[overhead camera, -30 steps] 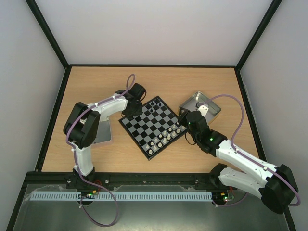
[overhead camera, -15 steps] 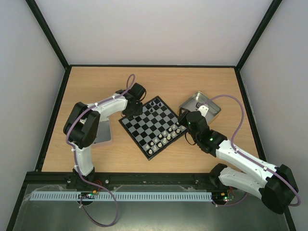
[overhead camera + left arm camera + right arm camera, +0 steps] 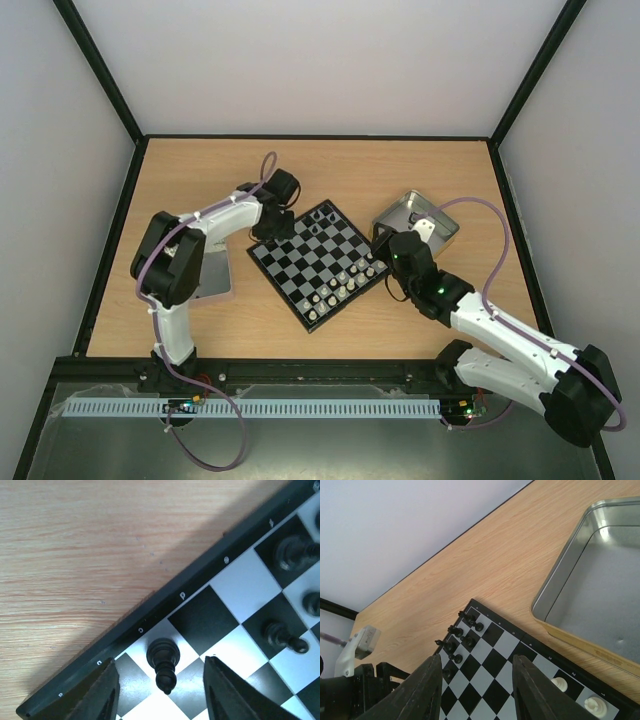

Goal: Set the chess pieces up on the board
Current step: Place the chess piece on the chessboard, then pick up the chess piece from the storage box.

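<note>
At the far-left edge of the board (image 3: 320,262), we see the left gripper (image 3: 160,661) released, its fingers apart on either side of a black chess piece (image 3: 163,656) that stands on a light edge square and touches neither. The right gripper (image 3: 476,659) hangs over the board's right corner, also released and holding nothing, near a metal tin (image 3: 565,575). The board lies cornerwise on the desk (image 3: 200,170), between the two arms.

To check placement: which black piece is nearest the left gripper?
The black piece on the white edge square, between the open fingers; the others stand farther right.
</note>
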Tool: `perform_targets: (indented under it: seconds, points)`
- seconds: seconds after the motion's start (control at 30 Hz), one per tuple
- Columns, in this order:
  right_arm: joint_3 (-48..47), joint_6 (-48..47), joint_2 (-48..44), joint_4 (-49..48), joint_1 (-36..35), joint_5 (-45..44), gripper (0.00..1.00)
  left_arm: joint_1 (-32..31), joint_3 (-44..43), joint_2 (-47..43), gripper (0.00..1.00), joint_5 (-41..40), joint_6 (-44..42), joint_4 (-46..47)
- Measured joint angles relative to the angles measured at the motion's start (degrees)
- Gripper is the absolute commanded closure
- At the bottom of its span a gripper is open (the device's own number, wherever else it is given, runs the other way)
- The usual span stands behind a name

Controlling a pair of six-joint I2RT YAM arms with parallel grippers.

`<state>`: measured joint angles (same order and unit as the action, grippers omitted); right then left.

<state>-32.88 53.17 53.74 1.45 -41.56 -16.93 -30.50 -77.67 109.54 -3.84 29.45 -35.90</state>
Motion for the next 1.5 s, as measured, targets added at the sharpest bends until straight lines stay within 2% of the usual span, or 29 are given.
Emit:
perform_targets:
  seconds: [0.07,0.27,0.47,0.57,0.67,0.83,1.0,1.1,1.5]
  points:
    - [0.0,0.0,-0.2,0.0,0.0,0.0,0.62,0.2,-0.8,-0.1,0.43,0.0,-0.5,-0.1]
    - [0.1,0.0,-0.3,0.0,0.0,0.0,0.62,1.4,-1.0,-5.0,0.41,-0.4,-0.6,-0.7]
    - [0.2,0.0,-0.4,0.0,0.0,0.0,0.62,5.5,4.0,-18.5,0.4,-2.8,-0.6,-0.7]
    - [0.7,0.0,-0.4,-0.1,0.0,0.0,0.62,10.3,10.0,-26.7,0.4,-3.7,0.0,-0.4]
    - [1.5,0.0,-0.4,-0.3,0.0,0.1,0.62,17.7,17.7,-34.6,0.42,-4.2,1.0,-0.6]
    - [2.5,0.0,0.4,-1.3,0.0,0.4,0.62,29.6,27.9,-41.1,0.47,-3.6,2.3,-1.9]
    - [3.5,0.0,2.2,-2.5,0.1,0.7,0.62,37.8,33.9,-41.5,0.56,0.8,2.7,-2.1]
    - [3.6,-0.2,3.1,-2.8,0.2,0.9,0.62,40.3,35.4,-39.1,0.58,4.0,3.0,-1.7]
    - [3.6,-1.4,3.8,-3.9,0.8,0.9,0.62,41.6,37.9,-33.3,0.7,9.0,4.5,3.9]
